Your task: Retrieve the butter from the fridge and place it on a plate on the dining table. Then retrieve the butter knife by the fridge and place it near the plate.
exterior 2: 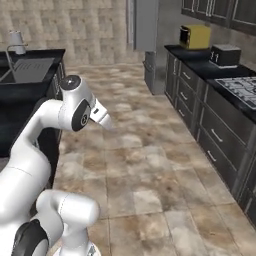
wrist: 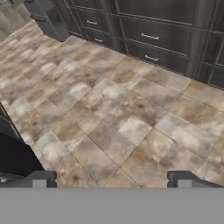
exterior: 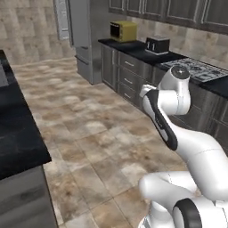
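The grey fridge (exterior: pixel 84 35) stands at the far end of the room, at the end of the dark cabinet run, and it also rises at the top of the right base view (exterior 2: pixel 149 35). The black-topped dining table (exterior: pixel 18 138) runs along the left side, with its built-in sink (exterior 2: pixel 30 70) further back. My gripper (wrist: pixel 112 181) is open, hanging over bare floor tiles with nothing between its fingertips (wrist: pixel 41 179). The arm is folded close to the base, well short of the fridge. The butter, the plate and the butter knife are out of view.
A black counter on the right carries a yellow oven (exterior: pixel 123 31), a dark toaster (exterior: pixel 157 44) and a stovetop (exterior: pixel 198 71). Its dark drawers (wrist: pixel 148 39) face the hand. A wide tiled floor (exterior: pixel 98 129) lies between the table and the cabinets.
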Tool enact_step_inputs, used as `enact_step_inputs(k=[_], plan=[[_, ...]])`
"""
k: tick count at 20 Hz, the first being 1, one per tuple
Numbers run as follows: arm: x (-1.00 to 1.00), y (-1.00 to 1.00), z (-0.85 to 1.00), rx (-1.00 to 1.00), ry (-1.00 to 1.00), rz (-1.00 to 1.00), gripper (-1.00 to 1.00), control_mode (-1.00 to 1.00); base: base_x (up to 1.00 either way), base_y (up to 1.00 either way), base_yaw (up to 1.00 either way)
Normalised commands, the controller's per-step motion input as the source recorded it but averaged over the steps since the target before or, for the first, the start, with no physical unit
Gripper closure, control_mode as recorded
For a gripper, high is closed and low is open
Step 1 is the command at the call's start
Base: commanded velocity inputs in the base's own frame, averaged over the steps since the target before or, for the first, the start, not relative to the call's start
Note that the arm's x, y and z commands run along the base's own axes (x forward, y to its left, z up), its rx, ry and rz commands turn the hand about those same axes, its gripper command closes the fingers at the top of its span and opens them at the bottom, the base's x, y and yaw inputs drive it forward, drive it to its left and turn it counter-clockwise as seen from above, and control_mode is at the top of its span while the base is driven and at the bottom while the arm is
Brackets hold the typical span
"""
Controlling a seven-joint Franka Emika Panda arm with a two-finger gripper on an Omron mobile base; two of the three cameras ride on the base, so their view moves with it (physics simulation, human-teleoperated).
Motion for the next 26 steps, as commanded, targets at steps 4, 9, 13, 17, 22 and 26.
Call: enact_step_inputs(k=[4, 9, 13, 17, 22, 26], plan=[[0.0, 0.0, 0.0, 0.0, 0.0, 0.0, -1.0, 1.0, 1.0, -0.77, 0.33], [0.0, 0.0, 0.0, 0.0, 0.0, 0.0, -1.0, 1.0, 1.0, -0.49, 0.29], [0.0, 0.0, 0.0, 0.0, 0.0, 0.0, -1.0, 1.0, 1.0, -0.29, 0.26], [0.0, 0.0, 0.0, 0.0, 0.0, 0.0, -1.0, 1.0, 1.0, -0.22, 0.25], [0.0, 0.0, 0.0, 0.0, 0.0, 0.0, -1.0, 1.0, 1.0, -0.23, 0.05], [0.0, 0.0, 0.0, 0.0, 0.0, 0.0, -1.0, 1.0, 1.0, -0.36, -0.23]])
